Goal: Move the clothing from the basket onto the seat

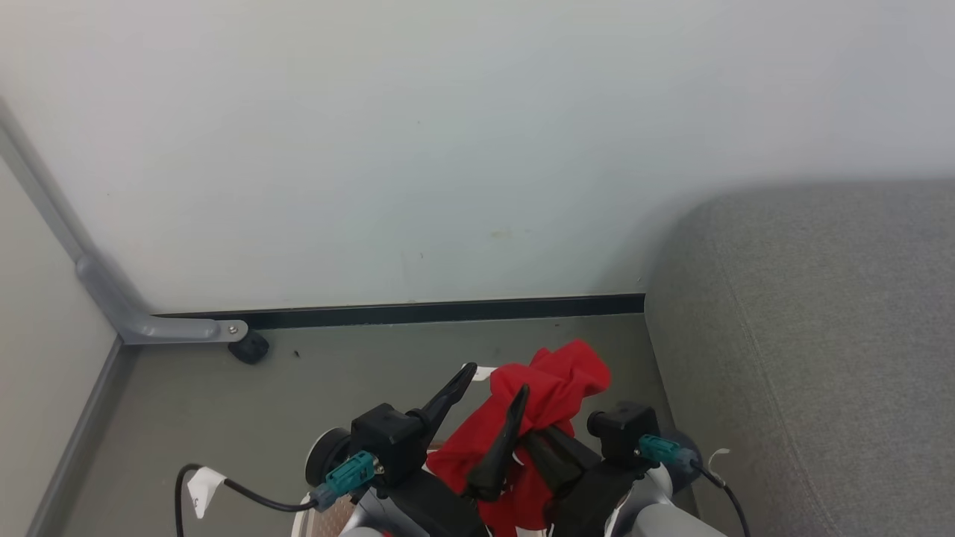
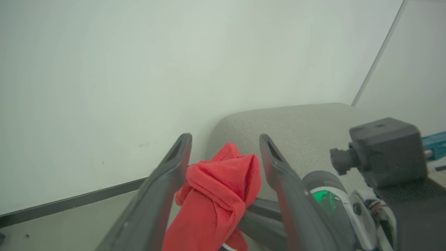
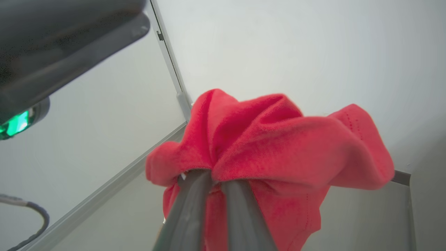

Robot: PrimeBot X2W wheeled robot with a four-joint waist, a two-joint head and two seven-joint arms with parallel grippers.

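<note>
Clothing (image 1: 559,380) pinched in closed right hand (image 3: 216,184), left hand (image 1: 495,380) spread wide

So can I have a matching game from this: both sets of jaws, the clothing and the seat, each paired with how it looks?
1. left gripper
2. right gripper
3. clothing
4. seat

A. grey, at the head view's right
B. jaws shut on fabric
C. red, bunched up
D. jaws spread open

Pairs: 1-D, 2-B, 3-C, 4-A
</note>
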